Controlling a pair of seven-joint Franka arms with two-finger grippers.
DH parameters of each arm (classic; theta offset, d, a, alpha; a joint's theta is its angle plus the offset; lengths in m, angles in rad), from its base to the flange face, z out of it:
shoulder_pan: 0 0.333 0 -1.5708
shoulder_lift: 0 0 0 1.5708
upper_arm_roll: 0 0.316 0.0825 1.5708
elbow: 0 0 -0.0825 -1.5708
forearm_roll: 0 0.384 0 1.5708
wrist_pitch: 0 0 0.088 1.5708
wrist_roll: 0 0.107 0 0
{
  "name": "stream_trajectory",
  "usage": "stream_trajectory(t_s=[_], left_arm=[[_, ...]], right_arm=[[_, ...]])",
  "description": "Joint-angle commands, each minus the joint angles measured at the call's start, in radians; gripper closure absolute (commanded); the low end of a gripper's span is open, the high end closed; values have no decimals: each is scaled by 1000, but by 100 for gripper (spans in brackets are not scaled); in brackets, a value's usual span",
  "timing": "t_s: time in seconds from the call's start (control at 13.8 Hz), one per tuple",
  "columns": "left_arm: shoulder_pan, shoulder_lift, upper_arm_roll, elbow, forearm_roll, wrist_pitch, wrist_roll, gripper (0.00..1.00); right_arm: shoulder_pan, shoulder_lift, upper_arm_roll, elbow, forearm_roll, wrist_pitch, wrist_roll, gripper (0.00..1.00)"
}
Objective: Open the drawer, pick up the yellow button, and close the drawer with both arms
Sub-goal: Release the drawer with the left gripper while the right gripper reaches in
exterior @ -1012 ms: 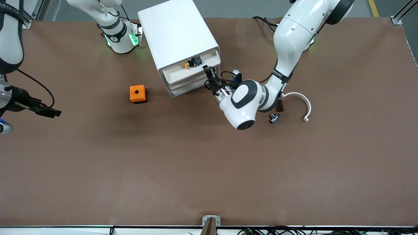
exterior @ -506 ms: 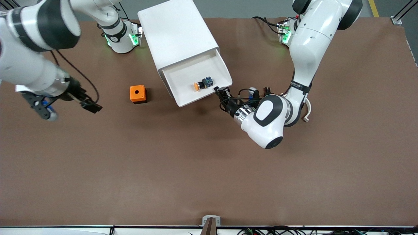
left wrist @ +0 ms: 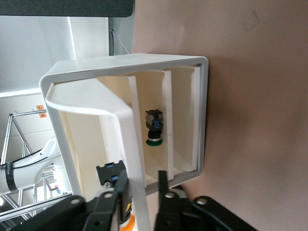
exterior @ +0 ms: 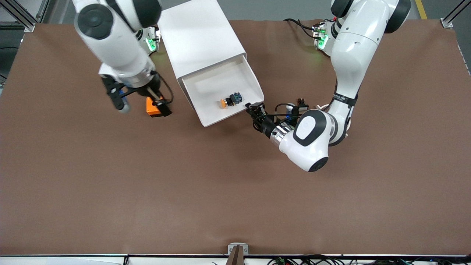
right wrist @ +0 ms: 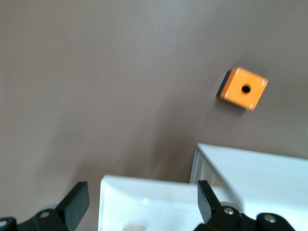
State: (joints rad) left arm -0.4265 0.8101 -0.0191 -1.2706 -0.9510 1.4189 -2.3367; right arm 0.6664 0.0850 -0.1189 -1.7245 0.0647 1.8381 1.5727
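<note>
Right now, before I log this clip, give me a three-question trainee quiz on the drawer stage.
1. True or false: the button lies inside the pulled-out drawer.
2. What is the left gripper doing? A) clamping the drawer's front rim B) hanging open over bare table C) holding the button
3. Fill in: the right gripper, fingers open, is over the orange ____.

Key: 1 true; 2 A; 3 cube.
</note>
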Motion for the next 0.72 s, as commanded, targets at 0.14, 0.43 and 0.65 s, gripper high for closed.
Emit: stream_trajectory(t_s=[0.14,0.43,0.65], left_arm=[[38,3,14,54,29,-1,26,1],[69,-40,94,85,29,29,147,1],[66,-87,152,83,35,35,347,1]], right_arm=[[143,70,-15,-4,0,98,59,0],[209,192,-15,38,4,190,88,0],[237,272,-15,103,4,190,138,0]])
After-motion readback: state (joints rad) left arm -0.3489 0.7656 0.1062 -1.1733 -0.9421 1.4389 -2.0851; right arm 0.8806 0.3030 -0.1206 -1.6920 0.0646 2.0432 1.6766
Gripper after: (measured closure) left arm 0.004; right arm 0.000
